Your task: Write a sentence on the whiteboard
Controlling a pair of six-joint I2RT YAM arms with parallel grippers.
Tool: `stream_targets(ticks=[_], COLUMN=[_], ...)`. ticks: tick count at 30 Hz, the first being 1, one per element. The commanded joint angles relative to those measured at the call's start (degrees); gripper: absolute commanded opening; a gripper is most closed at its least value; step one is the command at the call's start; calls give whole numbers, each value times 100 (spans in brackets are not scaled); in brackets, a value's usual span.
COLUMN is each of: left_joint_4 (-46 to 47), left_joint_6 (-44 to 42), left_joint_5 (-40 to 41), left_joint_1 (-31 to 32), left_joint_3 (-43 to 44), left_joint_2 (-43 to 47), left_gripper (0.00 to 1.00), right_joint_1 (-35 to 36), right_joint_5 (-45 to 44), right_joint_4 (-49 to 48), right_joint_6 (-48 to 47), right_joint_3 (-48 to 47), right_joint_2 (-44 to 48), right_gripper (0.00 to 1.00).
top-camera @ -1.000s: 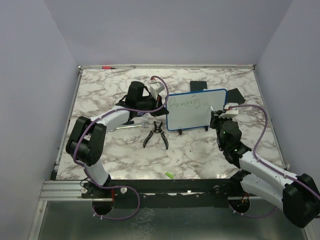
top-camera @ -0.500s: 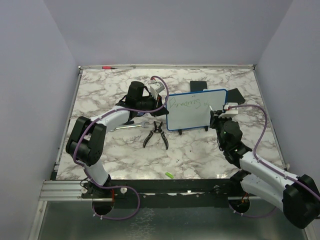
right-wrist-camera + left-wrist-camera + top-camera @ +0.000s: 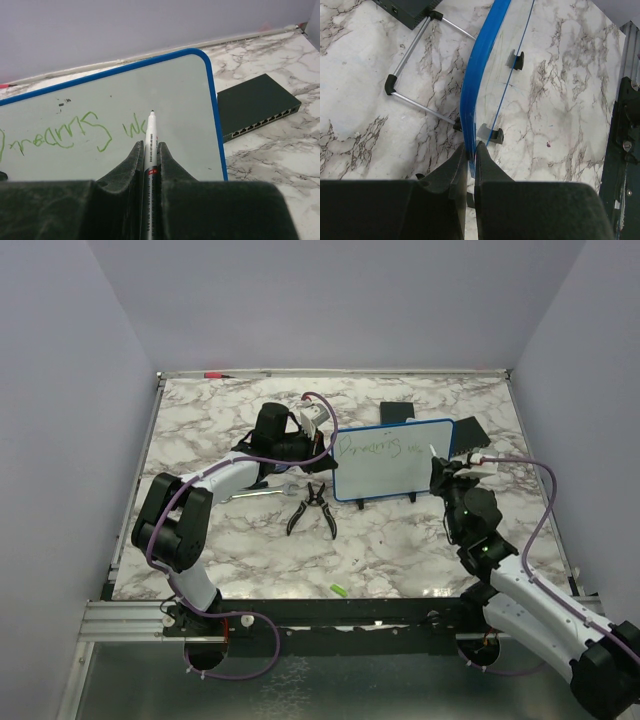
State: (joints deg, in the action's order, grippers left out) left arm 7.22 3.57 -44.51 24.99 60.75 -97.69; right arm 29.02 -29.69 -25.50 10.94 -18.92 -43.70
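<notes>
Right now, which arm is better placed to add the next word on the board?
The right: the right gripper is shut on the marker, tip aimed at the whiteboard beside the green words. The left gripper pinches the board's blue frame, steadying it.

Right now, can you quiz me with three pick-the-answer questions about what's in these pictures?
1. Where are the pliers?
A) on the table near the whiteboard's left end
B) in a gripper
C) on top of the whiteboard

2. What colour is the writing?
A) red
B) green
C) black

3. What is the right gripper doing?
A) standing open and empty
B) shut on the pliers
C) shut on a marker

Answers:
1 A, they lie on the table beside the board's lower left corner.
2 B, the scrawl is green.
3 C, it pinches the marker, whose tip points at the board.
</notes>
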Motion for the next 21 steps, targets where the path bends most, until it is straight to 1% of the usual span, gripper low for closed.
stream_targets(ticks=[1, 6, 9, 17, 21], left_joint_4=[-241, -239, -242, -248, -248], left_joint_6=[-155, -164, -173, -180, -182], left_joint_5=[268, 268, 268, 258, 274], left_joint_1=[58, 60, 58, 58, 58], left_joint_3=[25, 16, -1, 11, 13], left_joint_2=[13, 31, 50, 26, 19], left_gripper=[0, 0, 0, 0, 0], right_joint_1=[-228, -717, -847, -920, -920], right_joint_5=[479, 1218, 1453, 1771, 1777], right_joint_4=[34, -217, -338, -393, -340], right_joint_6=[15, 190, 187, 175, 192], right_joint_3=[107, 125, 125, 73, 81], right_joint_2=[70, -178, -237, -343, -393], right_gripper=[1, 1, 1, 1, 1])
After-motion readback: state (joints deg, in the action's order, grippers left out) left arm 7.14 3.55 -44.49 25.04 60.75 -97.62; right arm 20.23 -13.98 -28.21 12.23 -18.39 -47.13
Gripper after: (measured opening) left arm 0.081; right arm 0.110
